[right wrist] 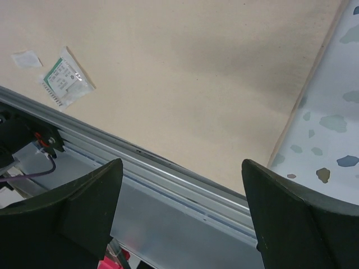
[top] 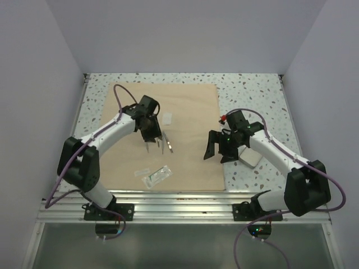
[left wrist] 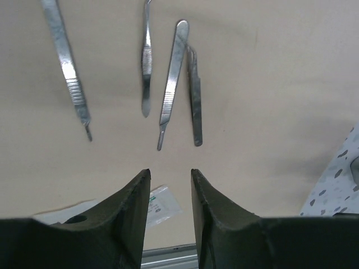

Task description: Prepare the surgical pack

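The surgical pack point(top: 190, 106) is seen as matt tan cloth, smooth and plain. The instruments point(left wrist: 173, 73) are seen as bright bare metal, with ribbed grips. The pouch point(top: 157, 176) is seen as clear glossy plastic. The table point(top: 252, 89) is finished smooth and speckled.

left arm point(top: 106, 131) and right arm point(top: 275, 148): white links, black joint housings, purple cables point(top: 116, 96) base to wrist. left end effector point(left wrist: 168, 188), right end effector point(right wrist: 180, 168): matte black wedge fingers.

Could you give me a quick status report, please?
Left gripper part open, empty; right gripper wide open, empty. Surgical pack spread flat, unfolded. Instruments and clear pouch lying on it.
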Robot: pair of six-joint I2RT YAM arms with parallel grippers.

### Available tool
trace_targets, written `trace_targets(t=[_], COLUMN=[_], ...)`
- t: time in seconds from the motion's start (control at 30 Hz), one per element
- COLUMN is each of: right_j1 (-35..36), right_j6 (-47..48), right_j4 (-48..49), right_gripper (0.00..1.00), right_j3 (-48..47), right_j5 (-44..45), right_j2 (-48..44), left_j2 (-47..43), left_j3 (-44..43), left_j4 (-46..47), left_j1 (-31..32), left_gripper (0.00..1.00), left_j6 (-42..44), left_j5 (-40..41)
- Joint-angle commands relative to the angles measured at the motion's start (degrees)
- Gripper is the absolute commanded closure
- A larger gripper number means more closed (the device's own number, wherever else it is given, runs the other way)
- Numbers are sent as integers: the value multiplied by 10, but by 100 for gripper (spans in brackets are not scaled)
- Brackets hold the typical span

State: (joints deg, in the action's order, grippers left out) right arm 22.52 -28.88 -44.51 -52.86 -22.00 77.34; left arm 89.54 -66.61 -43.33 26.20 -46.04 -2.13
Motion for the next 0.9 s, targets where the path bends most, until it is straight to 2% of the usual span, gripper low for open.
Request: trace_targets(t=[0.0,0.3,0.7,0.87], right_j1=[3,3,2,2], right_j6=[8,15,17,22], right_j4=[3,-7,-3,-6], right_gripper=[9,8,7,7], right_j3=[-37,-30,-4,-7], right_j5=[22,37,42,37], right_j2=[11,16,7,10], left_j2=[65,209,274,303], left_j3=[-85,-196,-222,-251], left_j4=[7,-44,-54,-57], left_j1=[18,40,42,42], left_gripper=[63,63,64,71], left_j6=[-63,-121,-135,-120], left_j5=[34,71,85,84])
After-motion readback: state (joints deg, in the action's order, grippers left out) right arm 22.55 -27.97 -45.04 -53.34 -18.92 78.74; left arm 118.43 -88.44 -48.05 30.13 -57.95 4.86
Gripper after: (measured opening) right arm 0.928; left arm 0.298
